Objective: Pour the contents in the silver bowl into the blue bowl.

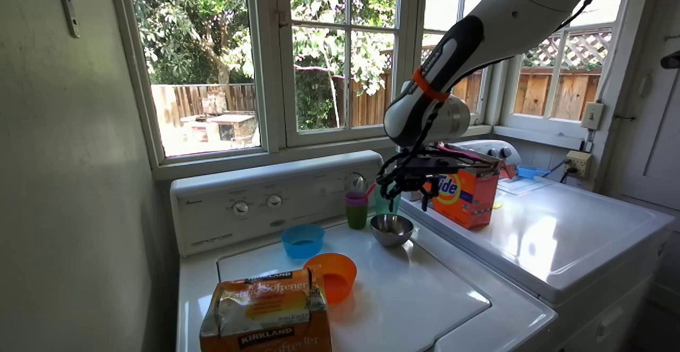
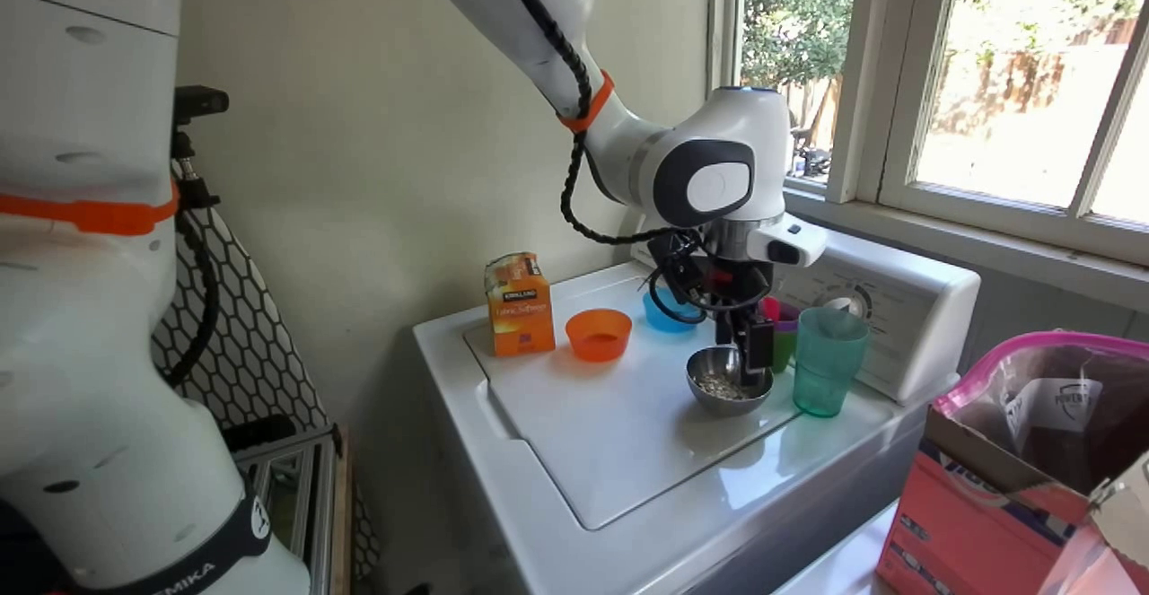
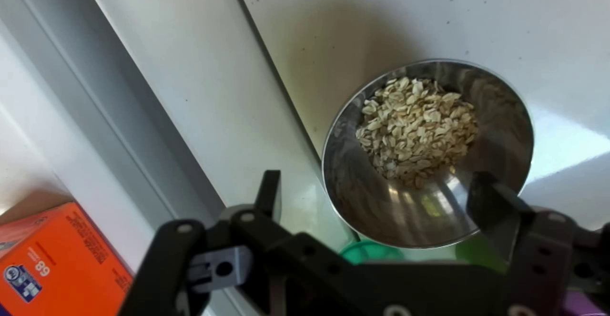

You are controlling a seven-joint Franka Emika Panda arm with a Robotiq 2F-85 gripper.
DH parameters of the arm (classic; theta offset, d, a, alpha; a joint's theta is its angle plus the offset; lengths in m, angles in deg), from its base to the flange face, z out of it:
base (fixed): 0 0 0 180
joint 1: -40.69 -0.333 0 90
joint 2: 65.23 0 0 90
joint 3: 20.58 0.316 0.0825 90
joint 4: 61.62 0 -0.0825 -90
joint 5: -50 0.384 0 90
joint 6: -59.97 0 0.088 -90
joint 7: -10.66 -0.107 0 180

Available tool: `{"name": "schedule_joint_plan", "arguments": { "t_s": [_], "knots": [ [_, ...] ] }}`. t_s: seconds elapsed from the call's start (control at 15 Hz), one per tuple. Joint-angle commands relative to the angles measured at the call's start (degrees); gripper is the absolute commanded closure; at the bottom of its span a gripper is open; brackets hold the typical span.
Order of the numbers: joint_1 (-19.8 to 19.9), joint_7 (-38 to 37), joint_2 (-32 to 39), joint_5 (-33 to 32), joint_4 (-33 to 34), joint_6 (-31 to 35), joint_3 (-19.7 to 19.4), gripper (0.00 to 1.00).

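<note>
The silver bowl [image 1: 392,232] stands upright on the washer lid, holding a small heap of oats [image 3: 417,127]. From above in the wrist view, the silver bowl [image 3: 352,173] sits partly between my fingers. My gripper [image 3: 376,189] is open, nothing gripped; its right finger overlaps the bowl's interior in this view, its left one lies outside the rim. In an exterior view the gripper [image 1: 409,202] hangs just above the bowl; whether a finger touches it I cannot tell. The light-blue bowl [image 1: 303,243] rests nearer the control panel, and in another angle the blue bowl [image 2: 669,312] is partly behind my wrist cables.
An orange bowl [image 1: 340,277] and a Kirkland fabric softener box [image 2: 521,312] stand in front of the blue bowl. Close behind the silver bowl are a teal cup [image 2: 830,362] and a green cup [image 1: 356,216]. An orange Tide box [image 1: 467,198] stands on the neighbouring machine.
</note>
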Motion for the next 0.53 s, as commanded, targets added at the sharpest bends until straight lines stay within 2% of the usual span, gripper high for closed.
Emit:
{"name": "schedule_joint_plan", "arguments": {
  "t_s": [0.0, 0.47],
  "knots": [
    [-0.3, -1.9, 0.7, -0.2, -1.1, 2.1, -0.7, 0.00],
    [0.1, -3.1, 4.4, 0.7, 0.5, 1.3, -1.2, 0.00]
  ]
}}
